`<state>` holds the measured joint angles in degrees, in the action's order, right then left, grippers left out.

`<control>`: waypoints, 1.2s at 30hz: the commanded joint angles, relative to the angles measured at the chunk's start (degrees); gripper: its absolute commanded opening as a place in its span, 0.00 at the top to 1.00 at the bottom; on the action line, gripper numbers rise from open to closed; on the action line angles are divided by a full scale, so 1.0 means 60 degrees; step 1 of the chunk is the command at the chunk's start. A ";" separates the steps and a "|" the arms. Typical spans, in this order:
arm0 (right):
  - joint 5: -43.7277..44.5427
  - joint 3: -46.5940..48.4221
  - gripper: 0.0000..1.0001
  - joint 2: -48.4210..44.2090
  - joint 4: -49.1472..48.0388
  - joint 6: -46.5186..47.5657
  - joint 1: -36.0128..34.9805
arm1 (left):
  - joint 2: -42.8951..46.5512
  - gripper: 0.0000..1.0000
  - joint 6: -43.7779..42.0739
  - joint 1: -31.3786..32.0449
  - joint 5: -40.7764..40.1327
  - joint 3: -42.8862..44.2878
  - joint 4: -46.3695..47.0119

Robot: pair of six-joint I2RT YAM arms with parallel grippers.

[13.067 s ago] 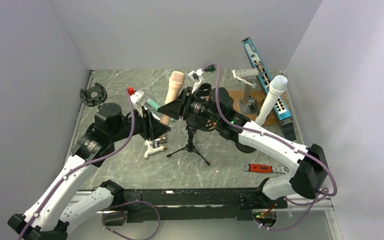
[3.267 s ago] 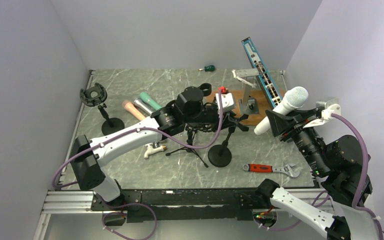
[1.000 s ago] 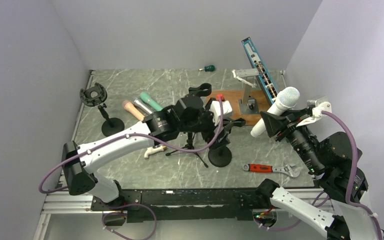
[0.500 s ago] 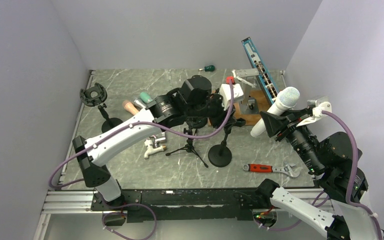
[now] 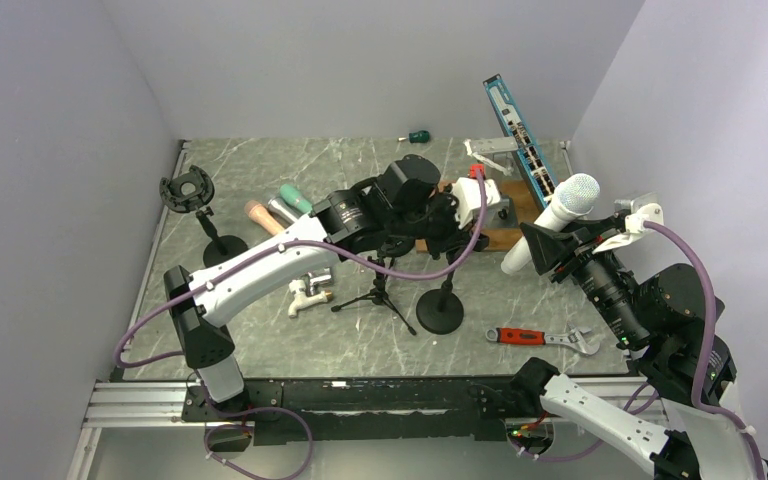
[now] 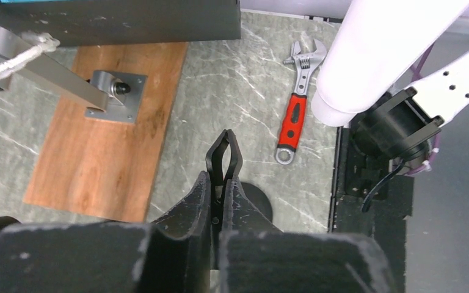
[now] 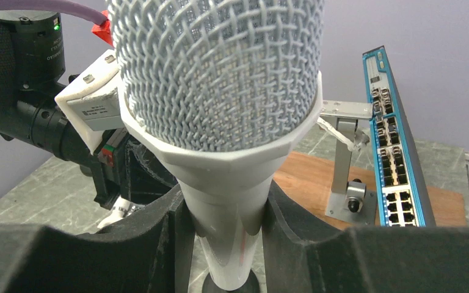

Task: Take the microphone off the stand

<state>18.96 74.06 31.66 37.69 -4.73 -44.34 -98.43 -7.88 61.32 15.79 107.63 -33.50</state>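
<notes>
Now | right tool (image 7: 220, 241) pinching microphone (image 7: 220, 91) | left wrist alone shows left tool (image 6: 218, 198) pinching stand clip (image 6: 223, 157)

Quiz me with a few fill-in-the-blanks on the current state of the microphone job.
The microphone clamped in the right gripper, clear of the stand, is ___ in colour.
The left gripper is shut on the stand's black clip, which is ___.
The wrench lying on the table has a ___ handle.
Missing words: white; empty; red.
</notes>
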 commanded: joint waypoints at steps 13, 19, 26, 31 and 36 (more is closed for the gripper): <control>-0.0108 0.0165 1.00 0.0183 -0.0410 0.0025 -0.0026 | 0.0376 1.00 0.1135 0.0385 0.0384 -0.4007 0.1238; -0.0172 0.0052 1.00 0.0154 -0.0561 0.0030 -0.0021 | 0.0014 1.00 0.1476 0.0386 0.0064 -0.4848 0.1953; -0.0283 0.0053 1.00 0.0246 -0.0602 -0.0050 -0.0021 | 0.0021 1.00 0.1430 0.0340 0.0214 -0.4073 0.1850; -0.0394 -0.0110 1.00 0.0230 -0.0864 -0.0009 -0.0024 | 0.0182 0.99 0.1430 0.0225 0.0383 -0.3199 0.1222; -0.0416 -0.0113 1.00 0.0594 -0.1036 -0.0009 -0.0030 | 0.1092 0.54 0.1551 0.0226 0.0049 -0.3325 0.1421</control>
<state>17.37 73.36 33.08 35.97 -4.73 -44.34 -96.29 -0.71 62.28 15.55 87.46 -18.44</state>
